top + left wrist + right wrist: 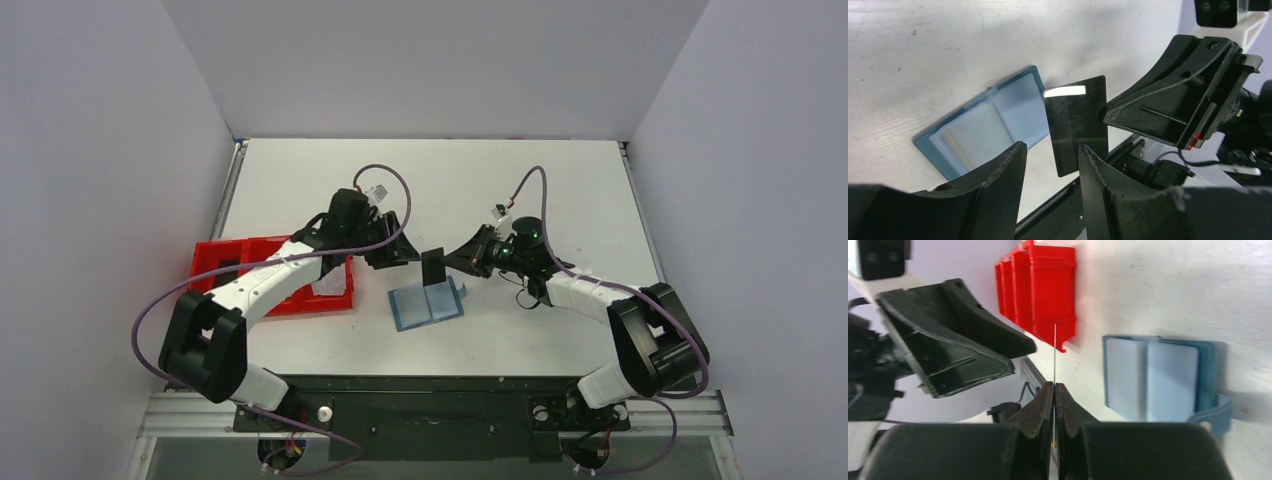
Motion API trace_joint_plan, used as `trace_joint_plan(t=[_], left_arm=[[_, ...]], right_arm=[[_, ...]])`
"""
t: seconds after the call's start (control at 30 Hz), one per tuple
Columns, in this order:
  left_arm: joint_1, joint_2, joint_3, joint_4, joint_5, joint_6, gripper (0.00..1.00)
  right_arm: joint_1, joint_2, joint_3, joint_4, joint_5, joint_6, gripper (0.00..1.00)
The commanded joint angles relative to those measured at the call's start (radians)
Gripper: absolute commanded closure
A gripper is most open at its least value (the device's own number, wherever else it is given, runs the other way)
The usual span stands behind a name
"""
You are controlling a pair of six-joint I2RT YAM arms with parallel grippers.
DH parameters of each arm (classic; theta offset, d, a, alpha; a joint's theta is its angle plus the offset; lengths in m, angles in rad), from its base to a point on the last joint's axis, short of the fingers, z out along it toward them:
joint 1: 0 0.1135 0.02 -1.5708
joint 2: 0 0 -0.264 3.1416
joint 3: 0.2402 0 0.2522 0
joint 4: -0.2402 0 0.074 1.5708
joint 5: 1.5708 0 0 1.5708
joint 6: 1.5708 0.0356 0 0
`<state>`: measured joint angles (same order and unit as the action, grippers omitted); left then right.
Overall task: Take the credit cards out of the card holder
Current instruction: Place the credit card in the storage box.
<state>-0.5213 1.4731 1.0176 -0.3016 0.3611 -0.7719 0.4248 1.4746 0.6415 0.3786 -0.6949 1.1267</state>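
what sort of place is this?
Probably a lab test cell: plain white walls boxing in a table, left arm and right arm bolted at its near edge, props: red tray, card holder.

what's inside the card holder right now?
The card holder lies open: two frosted pockets, a tan streak showing through one, possibly a card. The sleeves hide anything else. The dark card is out, pinched upright in the right hand.

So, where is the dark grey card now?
In the top view, the dark grey card is mid-table, pinched upright by the right gripper, with the left gripper on its left and the card holder nearer the bases.
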Motion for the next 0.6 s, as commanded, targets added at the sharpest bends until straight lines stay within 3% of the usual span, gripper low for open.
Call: trace_joint_plan(t=[0.0,0.47,0.57], left_arm=[[0.041,-0.054,-0.062,0.194,0.185,-0.07,0.59],[0.078,-0.058,-0.161,0.496,0.348,-0.216,0.6],[0.078,-0.05,-0.177,0.54,0.363,-0.252,0.69]], right_arm=[[-0.009,-0.036,0.042,0.188,-0.067,0.128,1.0],[-0.006,-0.017,0.04,0.317,-0.096,0.243,1.0],[-0.005,-0.014,0.042,0.314,-0.096,0.241,1.0]])
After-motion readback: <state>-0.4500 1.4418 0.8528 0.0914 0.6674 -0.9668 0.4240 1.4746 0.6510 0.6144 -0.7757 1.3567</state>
